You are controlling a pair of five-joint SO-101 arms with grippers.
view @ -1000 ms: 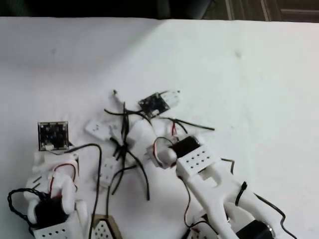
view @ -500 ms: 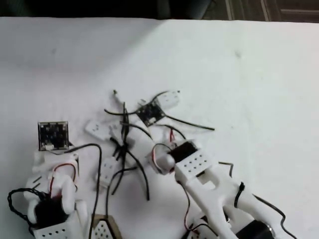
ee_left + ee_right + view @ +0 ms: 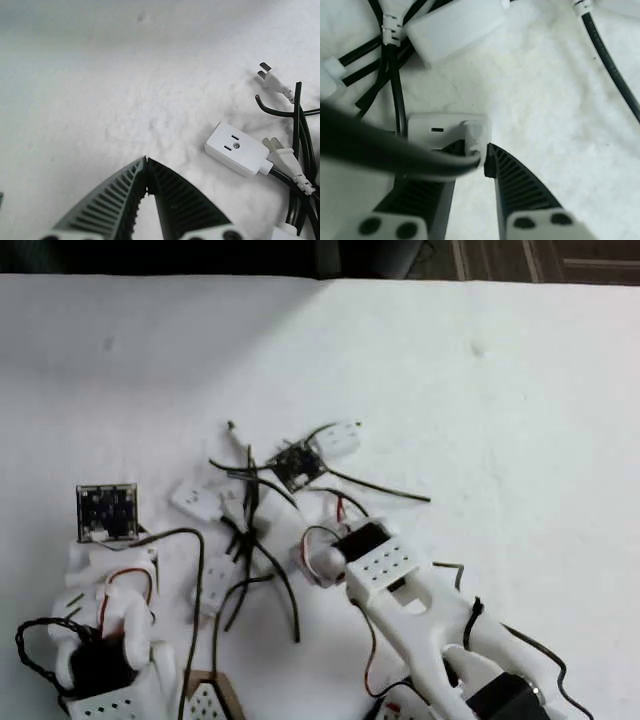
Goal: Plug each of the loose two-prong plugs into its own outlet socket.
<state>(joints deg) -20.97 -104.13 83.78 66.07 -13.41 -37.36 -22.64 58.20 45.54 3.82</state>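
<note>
L arm sits low at near left of white cloth-covered worktop [image 3: 480, 390]. The left pincer [image 3: 146, 170] is clenched w/ nothing in it. Near it but apart is a white rectangular plastic outlet socket [image 3: 235, 149], flat on the cloth, slots up. A white two-prong plug w/ ribbed neck [image 3: 284, 159] lies against that socket's end, prongs not in. A smaller white two-prong plug [image 3: 274, 84] lies loose farther out, prongs bare, by the black cord tangle [image 3: 298, 115]. R arm comes in from near right to the tangle at worktop centre. The right pincer [image 3: 477, 152] is at the corner of a second white socket block [image 3: 440, 131], w/ a black cord across the front. Can't tell if it's clenched or released. A third white block [image 3: 455, 22] lies just beyond, among the cords.
</note>
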